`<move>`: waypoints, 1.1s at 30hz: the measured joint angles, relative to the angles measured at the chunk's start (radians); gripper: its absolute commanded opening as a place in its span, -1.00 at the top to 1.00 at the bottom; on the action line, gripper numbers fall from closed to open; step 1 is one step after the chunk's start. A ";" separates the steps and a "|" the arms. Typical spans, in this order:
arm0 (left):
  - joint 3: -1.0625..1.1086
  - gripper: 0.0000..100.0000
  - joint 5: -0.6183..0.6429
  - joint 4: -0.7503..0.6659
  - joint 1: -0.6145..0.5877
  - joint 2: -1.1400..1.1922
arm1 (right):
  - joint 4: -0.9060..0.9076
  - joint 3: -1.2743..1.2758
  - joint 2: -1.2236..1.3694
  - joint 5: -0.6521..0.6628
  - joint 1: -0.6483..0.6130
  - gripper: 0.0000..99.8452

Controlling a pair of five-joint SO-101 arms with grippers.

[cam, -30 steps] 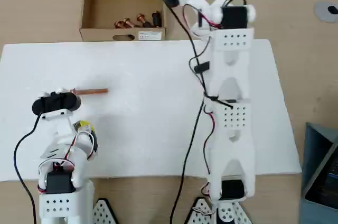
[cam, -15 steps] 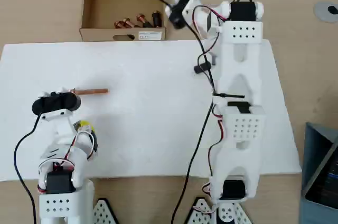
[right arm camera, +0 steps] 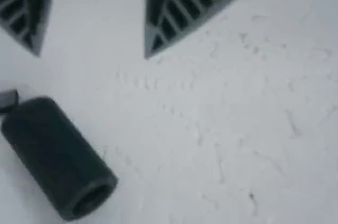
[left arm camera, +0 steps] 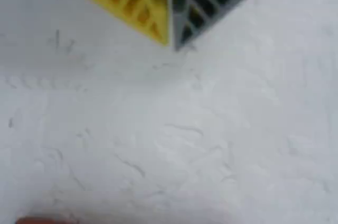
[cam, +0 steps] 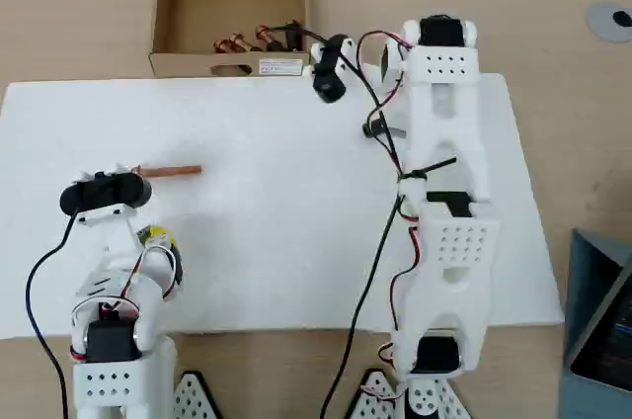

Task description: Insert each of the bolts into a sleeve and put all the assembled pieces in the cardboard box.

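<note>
R gripper (right arm camera: 92, 49): fingers spread, near cardboard box (cam: 168, 14). Sleeve (right arm camera: 58, 155) lies flat on mat (cam: 276, 241) just beside, outside the gap, axis oblique. L gripper (left arm camera: 171, 42) pressed together beside bolt (cam: 170, 172).

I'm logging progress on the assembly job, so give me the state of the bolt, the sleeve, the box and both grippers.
Bolt: lying flat on the mat, no sleeve on it.
Sleeve: lying on its side, empty.
Cardboard box: open, holding assembled pieces.
Left gripper: shut, empty.
Right gripper: open, empty.
</note>
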 measured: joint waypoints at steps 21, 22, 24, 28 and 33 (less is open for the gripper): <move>0.000 0.99 0.000 0.000 0.000 0.000 | -0.137 0.078 0.009 0.126 -0.017 0.70; 0.000 0.99 0.000 0.000 0.000 0.000 | -0.137 0.068 0.018 0.126 -0.023 0.69; 0.000 0.99 0.000 0.000 0.000 0.000 | -0.137 0.046 0.041 0.126 -0.034 0.69; 0.000 0.99 0.000 0.000 0.000 0.000 | -0.137 -0.008 0.077 0.130 -0.049 0.69; 0.000 0.99 0.000 0.000 0.000 0.000 | -0.101 -0.041 0.120 0.150 -0.051 0.69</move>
